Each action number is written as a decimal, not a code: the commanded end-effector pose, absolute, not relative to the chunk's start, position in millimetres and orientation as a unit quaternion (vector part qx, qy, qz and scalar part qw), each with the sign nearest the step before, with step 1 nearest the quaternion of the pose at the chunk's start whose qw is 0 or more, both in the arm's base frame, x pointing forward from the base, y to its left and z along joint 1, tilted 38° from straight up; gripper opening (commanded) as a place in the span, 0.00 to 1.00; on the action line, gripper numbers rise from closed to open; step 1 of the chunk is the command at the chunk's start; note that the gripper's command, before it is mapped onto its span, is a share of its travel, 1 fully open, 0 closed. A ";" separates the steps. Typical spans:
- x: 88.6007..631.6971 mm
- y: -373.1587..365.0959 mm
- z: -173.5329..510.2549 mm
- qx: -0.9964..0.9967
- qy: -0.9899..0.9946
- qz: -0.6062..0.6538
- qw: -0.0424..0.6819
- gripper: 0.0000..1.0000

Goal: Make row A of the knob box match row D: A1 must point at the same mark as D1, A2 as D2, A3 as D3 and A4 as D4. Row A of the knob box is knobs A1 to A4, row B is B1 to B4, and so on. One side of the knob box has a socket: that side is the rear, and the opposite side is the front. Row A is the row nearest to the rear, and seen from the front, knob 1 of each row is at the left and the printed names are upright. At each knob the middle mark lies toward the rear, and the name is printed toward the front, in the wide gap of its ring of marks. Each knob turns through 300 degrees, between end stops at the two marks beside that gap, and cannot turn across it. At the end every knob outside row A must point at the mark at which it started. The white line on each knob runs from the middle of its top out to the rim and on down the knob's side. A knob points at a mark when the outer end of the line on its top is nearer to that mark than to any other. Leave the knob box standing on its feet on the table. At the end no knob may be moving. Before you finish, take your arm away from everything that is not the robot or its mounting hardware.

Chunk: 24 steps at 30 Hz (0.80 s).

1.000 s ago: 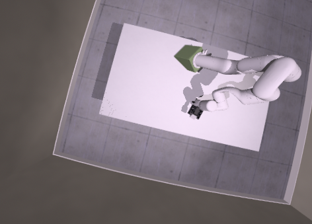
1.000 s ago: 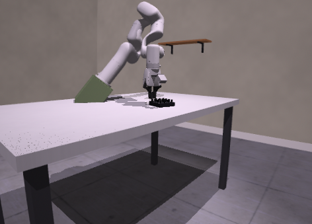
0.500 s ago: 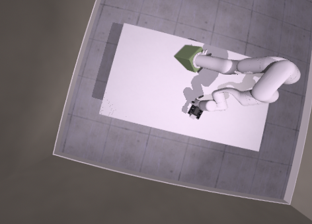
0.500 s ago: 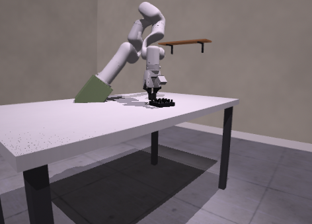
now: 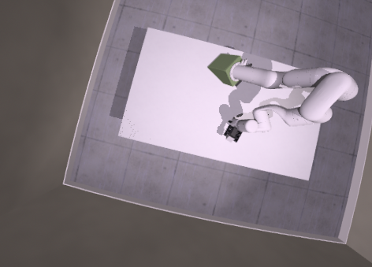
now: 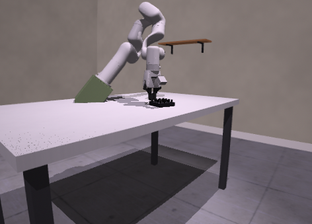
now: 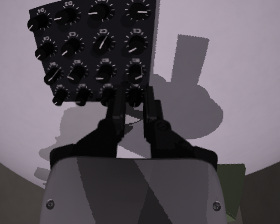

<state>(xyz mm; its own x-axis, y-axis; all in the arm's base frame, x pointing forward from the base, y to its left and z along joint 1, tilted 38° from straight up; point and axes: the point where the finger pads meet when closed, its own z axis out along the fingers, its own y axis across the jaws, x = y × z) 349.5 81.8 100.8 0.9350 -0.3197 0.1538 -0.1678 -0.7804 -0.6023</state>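
On the white table (image 6: 66, 129), right of the green base (image 6: 93, 90), sits the black knob box (image 6: 162, 102), and the gripper (image 7: 133, 98) hangs over an end knob, jaws half shut but pinching nothing, so next it likely must drop, squeeze and twist.

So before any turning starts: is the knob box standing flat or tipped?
Flat: the knob box sits level on the table, knobs facing up.
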 end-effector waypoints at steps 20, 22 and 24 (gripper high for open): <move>350.3 81.3 101.6 -0.935 0.131 -0.126 0.305 0.19; 350.3 81.3 101.6 -0.935 0.131 -0.126 0.305 0.19; 350.3 81.3 101.6 -0.935 0.131 -0.126 0.305 0.08</move>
<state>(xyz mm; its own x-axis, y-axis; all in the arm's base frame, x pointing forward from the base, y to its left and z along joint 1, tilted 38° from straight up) 349.6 81.9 100.9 0.9350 -0.3195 0.1540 -0.1675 -0.7806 -0.6022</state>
